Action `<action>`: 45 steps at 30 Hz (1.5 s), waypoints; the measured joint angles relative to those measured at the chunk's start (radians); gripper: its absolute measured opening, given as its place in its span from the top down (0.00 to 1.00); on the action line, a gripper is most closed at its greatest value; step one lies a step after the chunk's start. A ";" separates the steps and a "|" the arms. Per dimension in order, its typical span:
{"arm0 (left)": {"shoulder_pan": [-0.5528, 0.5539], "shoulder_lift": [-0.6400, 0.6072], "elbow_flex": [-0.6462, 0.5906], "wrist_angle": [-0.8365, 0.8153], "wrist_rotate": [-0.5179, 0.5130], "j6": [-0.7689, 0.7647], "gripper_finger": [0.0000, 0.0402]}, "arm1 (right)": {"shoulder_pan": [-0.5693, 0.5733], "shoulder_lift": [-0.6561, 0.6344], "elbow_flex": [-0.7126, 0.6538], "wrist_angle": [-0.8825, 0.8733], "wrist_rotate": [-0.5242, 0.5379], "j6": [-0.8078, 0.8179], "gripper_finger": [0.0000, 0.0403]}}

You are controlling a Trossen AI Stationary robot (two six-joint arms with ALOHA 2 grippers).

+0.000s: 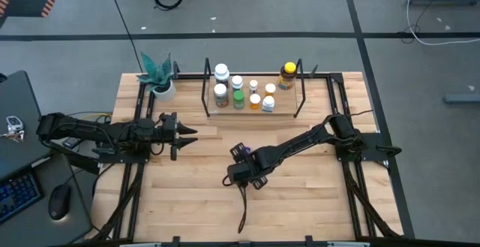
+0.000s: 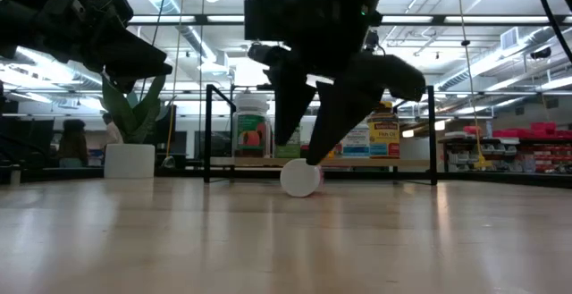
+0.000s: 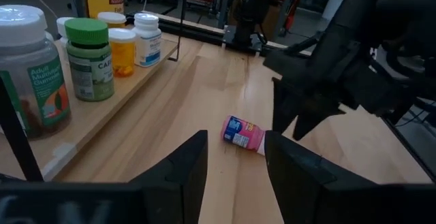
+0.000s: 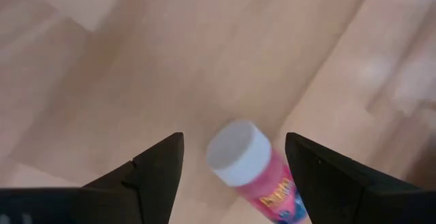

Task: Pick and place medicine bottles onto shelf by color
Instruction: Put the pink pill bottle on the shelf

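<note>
On the wooden table (image 1: pixel 300 202), 1 pink bottle (image 3: pixel 242 134) lies on its side between the spread jaws of the right gripper (image 4: pixel 235 166), not grasped. The left gripper (image 3: pixel 235 163), jaws slightly parted and empty, points toward it near the shelf (image 1: pixel 253 110)

smooth pale wood table (image 1: pixel 315 194) (faint sheen), glossy plastic pink bottle (image 3: pixel 243 134), thin black metal shelf (image 1: pixel 298 97).
</note>
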 joint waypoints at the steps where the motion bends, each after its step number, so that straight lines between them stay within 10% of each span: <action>1: 0.000 0.000 0.000 0.000 0.000 -0.001 0.62 | 0.002 0.000 -0.004 0.003 0.022 -0.007 0.34; 22: 0.000 0.000 0.000 -0.001 0.000 0.005 0.64 | -0.043 0.000 -0.079 0.035 0.056 -0.411 0.40; 45: 0.000 0.000 0.000 -0.007 0.000 -0.004 0.63 | -0.077 -0.003 -0.078 -0.221 0.298 0.008 0.42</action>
